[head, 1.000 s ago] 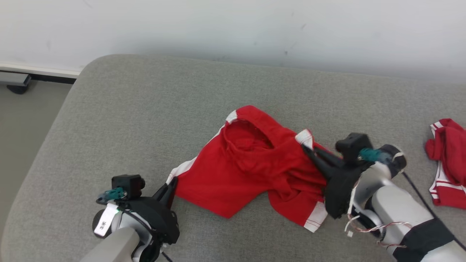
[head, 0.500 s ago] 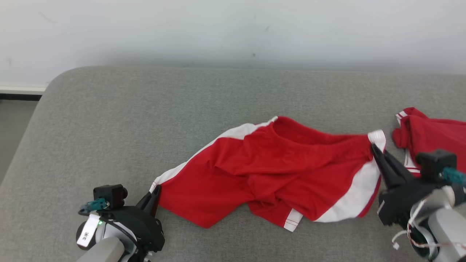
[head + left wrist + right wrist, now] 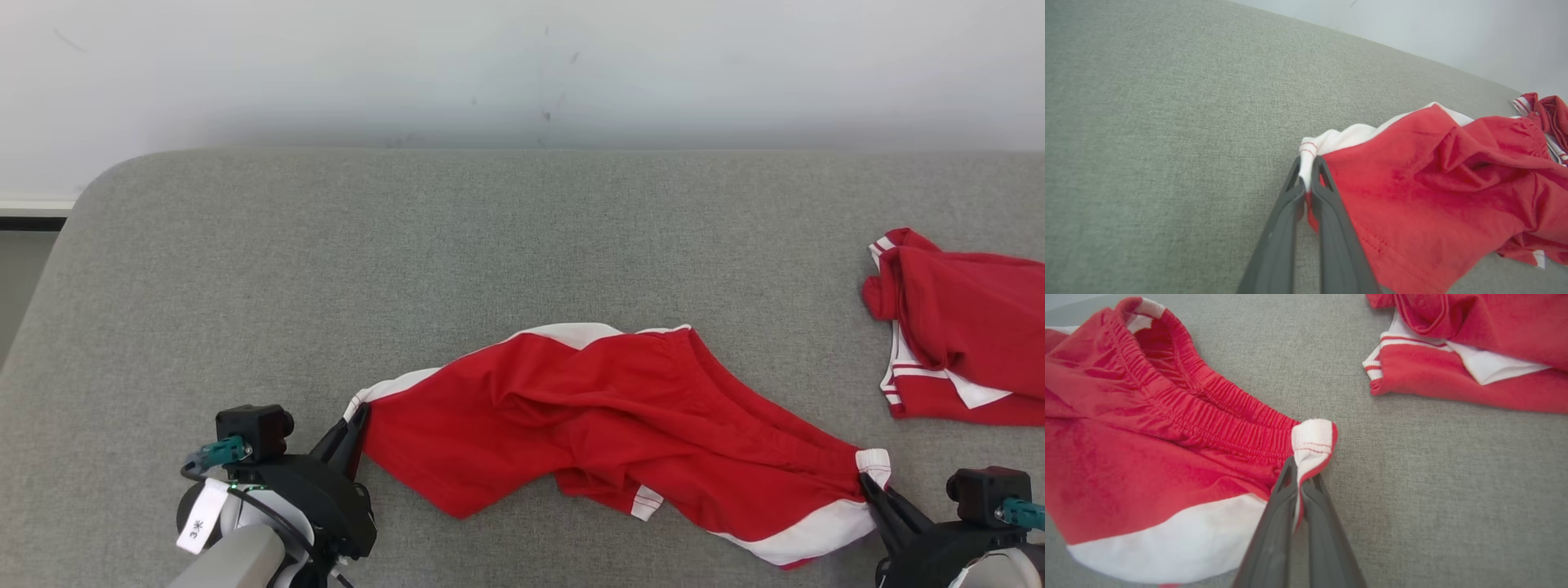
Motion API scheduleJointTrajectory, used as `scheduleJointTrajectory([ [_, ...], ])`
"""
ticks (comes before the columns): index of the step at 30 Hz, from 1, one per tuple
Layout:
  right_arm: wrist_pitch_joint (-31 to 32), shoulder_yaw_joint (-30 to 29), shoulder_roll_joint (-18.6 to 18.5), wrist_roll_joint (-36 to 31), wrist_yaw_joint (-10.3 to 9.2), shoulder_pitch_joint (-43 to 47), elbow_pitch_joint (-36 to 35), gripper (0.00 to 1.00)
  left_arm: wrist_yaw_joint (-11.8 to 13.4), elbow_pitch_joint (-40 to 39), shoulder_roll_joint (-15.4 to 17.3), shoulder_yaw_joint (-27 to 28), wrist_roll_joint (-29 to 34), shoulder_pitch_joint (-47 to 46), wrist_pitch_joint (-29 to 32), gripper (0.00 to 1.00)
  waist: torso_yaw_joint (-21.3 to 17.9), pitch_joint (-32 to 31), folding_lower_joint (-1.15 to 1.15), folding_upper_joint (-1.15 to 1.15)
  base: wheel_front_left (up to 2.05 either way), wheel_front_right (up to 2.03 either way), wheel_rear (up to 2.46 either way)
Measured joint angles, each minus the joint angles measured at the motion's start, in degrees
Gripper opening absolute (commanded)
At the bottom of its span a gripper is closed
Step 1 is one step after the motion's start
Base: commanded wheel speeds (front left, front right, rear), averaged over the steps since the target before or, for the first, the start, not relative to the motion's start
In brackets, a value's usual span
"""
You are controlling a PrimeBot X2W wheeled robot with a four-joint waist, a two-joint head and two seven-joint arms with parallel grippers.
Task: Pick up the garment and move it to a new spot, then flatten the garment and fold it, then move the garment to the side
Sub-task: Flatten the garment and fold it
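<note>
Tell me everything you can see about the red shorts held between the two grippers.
The shorts are red, soft-looking fabric with white side panels, red-stitched white corners and a gathered elastic waistband. They lie wrinkled, stretched sideways but not flat, on the grey cushion. The left gripper is shut on one white corner, the right gripper on the white end of the waistband.

The edge crops right gripper (image 3: 865, 483) and spare garment (image 3: 963, 318).

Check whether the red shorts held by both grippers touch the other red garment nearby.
Apart. The right wrist view shows a strip of bare grey cushion between the red shorts and the other red garment.
</note>
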Motion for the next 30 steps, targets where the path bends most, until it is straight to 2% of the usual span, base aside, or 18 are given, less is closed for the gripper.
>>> scheduleJointTrajectory([
  [5, 1.83, 0.43, -0.86, -0.73, -1.04, -0.04, 0.05, 0.00, 0.00, -0.36, 0.07, 0.20, 0.47, 0.00, 0.00, 0.00, 0.11, 0.18, 0.00, 0.00, 0.00, 0.00, 0.00],
  [6, 2.24, 0.48, -0.87, -0.73, -1.19, -0.04, 0.02, 0.36, 0.00, -0.42, 0.07, 0.24, 0.48, 0.00, 0.00, 0.00, 0.14, 0.18, 0.00, 0.00, 0.00, 0.00, 0.00],
  [8, 2.45, 0.37, -0.76, -0.31, -1.18, -0.27, -0.48, 1.00, 0.01, -0.46, 0.08, 0.33, 0.57, 0.00, 0.00, 0.00, 0.17, 0.11, 0.00, 0.00, 0.00, 0.00, 0.00],
  [12, 2.98, -0.74, -0.56, 2.13, -0.16, -1.38, -3.47, 1.00, 0.01, -0.45, 0.03, 0.35, 1.08, 0.02, 0.00, 0.00, 0.12, -0.53, 0.00, 0.00, 0.00, 0.00, 0.00],
  [18, 3.49, -2.81, -3.46, 3.33, 0.86, -1.31, -9.25, 1.00, 0.02, -0.66, -0.60, 0.26, 1.25, 0.42, 0.00, 0.00, 0.41, -1.52, 0.00, 0.00, 0.00, 0.00, 0.00],
  [21, 3.96, -2.47, -3.24, 3.33, 0.93, -1.72, -13.15, 1.00, 0.41, -0.71, -0.64, 0.30, 1.34, 1.29, 0.00, 0.00, 0.48, -1.97, 0.00, 0.00, 0.00, 0.00, 0.00],
  [23, 4.98, -1.71, -2.86, 3.81, 1.70, -3.31, -14.61, 1.00, 0.42, -0.83, -0.68, 0.35, 1.40, 1.38, 0.00, 0.00, 0.51, -2.17, 0.00, 0.00, 0.00, 0.00, 0.00],
  [30, 9.96, 1.92, -2.71, 2.19, 2.21, -13.03, -13.36, 1.00, 0.42, -1.77, -2.30, -0.08, 1.89, 1.35, -0.01, 0.00, 1.52, -2.28, 0.00, 0.00, 0.00, 0.00, 0.00],
])
